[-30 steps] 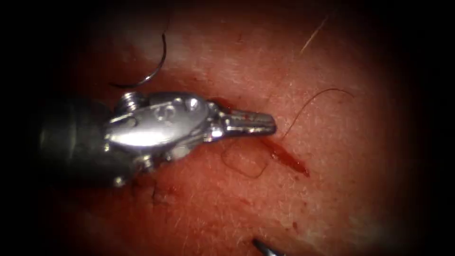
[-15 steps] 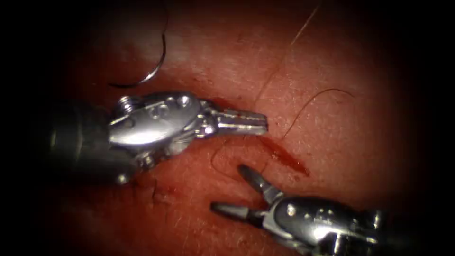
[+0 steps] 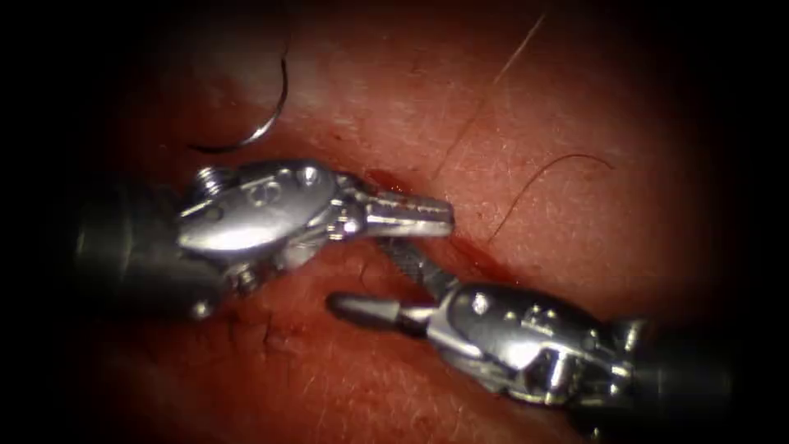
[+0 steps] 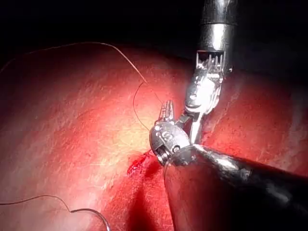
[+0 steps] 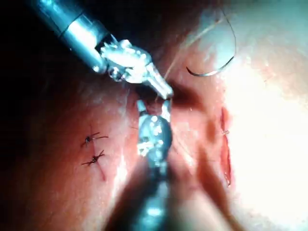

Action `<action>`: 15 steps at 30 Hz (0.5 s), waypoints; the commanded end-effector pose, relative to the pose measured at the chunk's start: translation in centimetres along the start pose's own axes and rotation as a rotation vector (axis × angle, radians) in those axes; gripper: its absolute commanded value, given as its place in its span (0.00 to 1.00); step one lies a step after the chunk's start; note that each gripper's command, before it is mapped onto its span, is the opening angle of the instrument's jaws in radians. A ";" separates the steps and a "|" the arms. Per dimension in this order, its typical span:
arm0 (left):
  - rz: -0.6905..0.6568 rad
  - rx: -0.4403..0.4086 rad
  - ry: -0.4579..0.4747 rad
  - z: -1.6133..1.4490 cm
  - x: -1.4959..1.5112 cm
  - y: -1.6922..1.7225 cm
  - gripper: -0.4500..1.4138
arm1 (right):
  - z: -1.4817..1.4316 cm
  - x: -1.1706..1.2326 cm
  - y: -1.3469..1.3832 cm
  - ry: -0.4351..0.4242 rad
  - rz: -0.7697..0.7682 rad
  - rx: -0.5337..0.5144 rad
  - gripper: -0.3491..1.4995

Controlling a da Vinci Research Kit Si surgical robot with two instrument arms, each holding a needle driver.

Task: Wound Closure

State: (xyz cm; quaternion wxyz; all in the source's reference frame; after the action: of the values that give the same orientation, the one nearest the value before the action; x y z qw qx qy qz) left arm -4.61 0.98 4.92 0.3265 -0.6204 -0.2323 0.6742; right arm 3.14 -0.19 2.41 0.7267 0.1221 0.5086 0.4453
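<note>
Both tools, left tool [image 3: 411,215] and right tool [image 3: 386,284], are polished silver metal with round screws on dark shafts.

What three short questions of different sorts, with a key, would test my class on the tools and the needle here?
1. True or false: the right tool holds the needle.
2. The needle is: A, lying on the tissue left of the cut, held by neither tool; B, halfway through the cut; C, in both tools' jaws.
3. Fill in: the left tool is shut on the thread; the right tool's jaws are ____ and hold nothing.

Key: 1 false; 2 A; 3 open.
</note>
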 end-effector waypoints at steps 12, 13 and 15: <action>-0.001 0.002 -0.002 0.02 -0.08 -0.02 0.00 | 0.09 -0.05 0.05 0.004 -0.013 0.014 0.00; -0.001 0.003 -0.003 0.01 -0.08 -0.02 0.00 | 0.08 -0.05 0.05 0.004 -0.020 0.015 0.00; -0.001 0.005 -0.003 0.00 -0.08 -0.03 0.00 | 0.06 -0.06 0.05 -0.005 -0.021 0.017 0.00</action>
State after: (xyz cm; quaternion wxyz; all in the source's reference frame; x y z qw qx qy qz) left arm -4.55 0.98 4.94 0.3278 -0.6189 -0.2303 0.6756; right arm 3.11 -0.12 2.48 0.7315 0.1233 0.5105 0.4348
